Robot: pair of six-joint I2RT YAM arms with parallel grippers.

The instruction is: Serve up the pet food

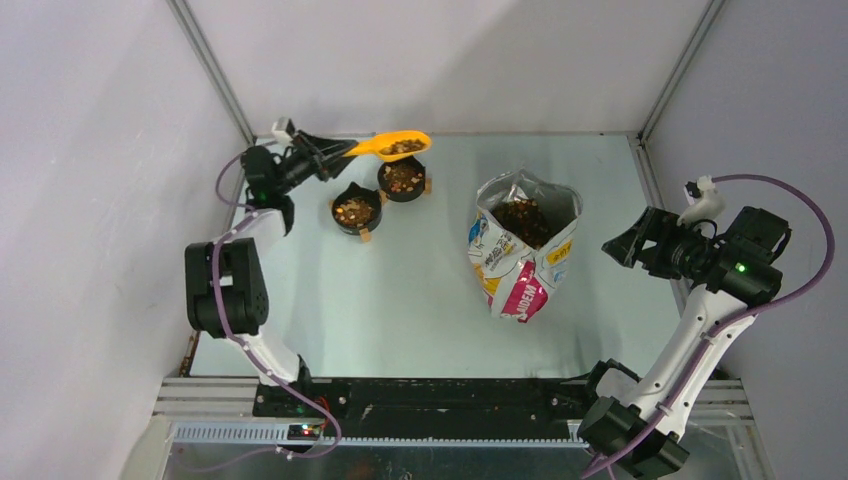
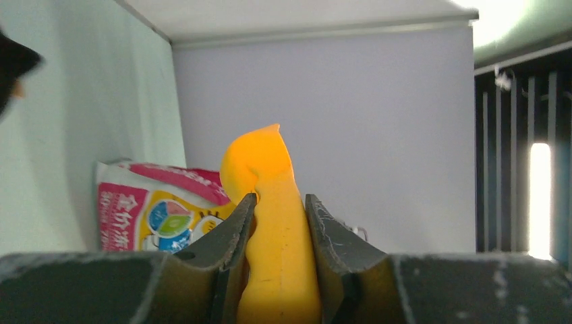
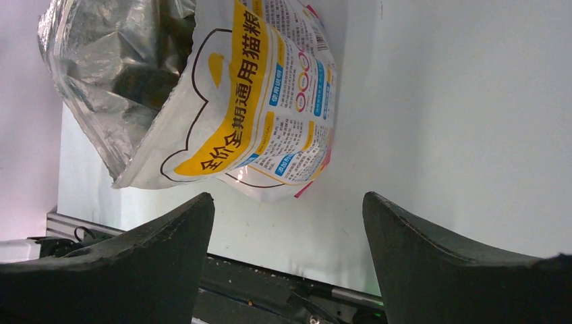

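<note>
Pale mint-white benchtop [image 1: 400, 310], boxed in by plain white walls with metal rails running up the far corners. Up in the far left corner, the left gripper [image 1: 338, 153] is clamped on the handle of an orange scoop [image 1: 385, 147] that pokes out to the right. The wrist cam shows the handle squeezed between both fingers. The pet food [image 1: 404, 146] is small brown and reddish kibble, with a little pile in the scoop's cup just right of the fingertips, not touching them. The scoop hangs above or just behind the far bowl [image 1: 402, 180] (can't tell which). That bowl and the near bowl [image 1: 357, 212] both have kibble in them. Mid-bench stands the open printed bag [image 1: 520, 255], more kibble inside. By the right edge, the right gripper [image 1: 620, 247] is spread wide with nothing in it, apart from the bag.
</note>
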